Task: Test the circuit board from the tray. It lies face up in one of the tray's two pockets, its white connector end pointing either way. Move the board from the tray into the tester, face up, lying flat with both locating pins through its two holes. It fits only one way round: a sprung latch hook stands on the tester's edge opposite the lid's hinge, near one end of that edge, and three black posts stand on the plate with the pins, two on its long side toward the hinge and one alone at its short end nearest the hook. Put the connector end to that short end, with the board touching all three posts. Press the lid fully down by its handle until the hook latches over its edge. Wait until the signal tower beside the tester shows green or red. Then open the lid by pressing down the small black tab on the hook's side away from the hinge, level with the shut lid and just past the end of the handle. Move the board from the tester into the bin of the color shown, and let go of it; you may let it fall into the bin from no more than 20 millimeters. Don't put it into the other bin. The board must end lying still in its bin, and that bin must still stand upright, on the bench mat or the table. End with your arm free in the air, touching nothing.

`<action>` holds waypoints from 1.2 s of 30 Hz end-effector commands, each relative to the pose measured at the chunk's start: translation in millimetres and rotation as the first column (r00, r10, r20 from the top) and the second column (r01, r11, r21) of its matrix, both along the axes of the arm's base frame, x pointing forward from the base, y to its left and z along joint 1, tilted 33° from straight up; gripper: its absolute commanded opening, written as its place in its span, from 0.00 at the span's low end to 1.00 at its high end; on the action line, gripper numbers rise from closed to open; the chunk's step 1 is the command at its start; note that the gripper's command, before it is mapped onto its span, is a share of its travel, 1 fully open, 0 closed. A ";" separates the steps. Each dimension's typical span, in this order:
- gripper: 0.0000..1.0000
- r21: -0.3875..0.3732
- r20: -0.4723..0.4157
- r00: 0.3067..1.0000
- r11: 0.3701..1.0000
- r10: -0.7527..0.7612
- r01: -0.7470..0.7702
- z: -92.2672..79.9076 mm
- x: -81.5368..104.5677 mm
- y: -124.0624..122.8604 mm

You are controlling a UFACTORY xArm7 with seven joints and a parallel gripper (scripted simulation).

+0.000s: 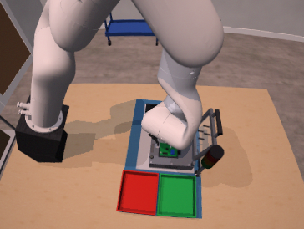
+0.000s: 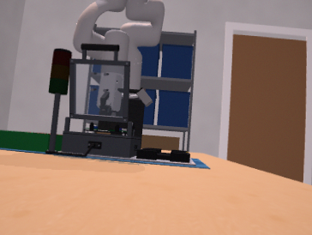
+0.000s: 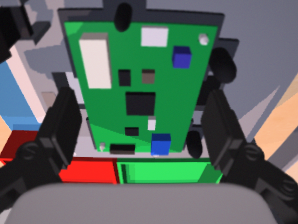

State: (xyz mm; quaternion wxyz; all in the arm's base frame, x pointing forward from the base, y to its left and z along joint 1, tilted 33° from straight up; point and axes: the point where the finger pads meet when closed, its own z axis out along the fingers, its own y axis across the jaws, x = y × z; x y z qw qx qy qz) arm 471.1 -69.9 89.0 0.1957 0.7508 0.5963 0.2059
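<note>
Pincer stood wide apart, gripping nothing, straddling the board that lay face up on the tester plate — placing looked done — so next it should rise clear and press the lid down.

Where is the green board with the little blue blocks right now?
In the wrist view the green board lies on the tester's plate, between the open claw's two black fingers, just behind the red bin and green bin.

A blue cart, grey shelf rack and brown door stand behind.
</note>
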 end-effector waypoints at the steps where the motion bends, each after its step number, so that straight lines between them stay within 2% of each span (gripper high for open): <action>1: 1.00 0.001 0.002 1.000 1.000 0.000 0.000 2.4 -0.4 -0.2; 36: 1.00 0.002 0.003 1.000 1.000 0.000 0.000 18.8 -10.4 0.9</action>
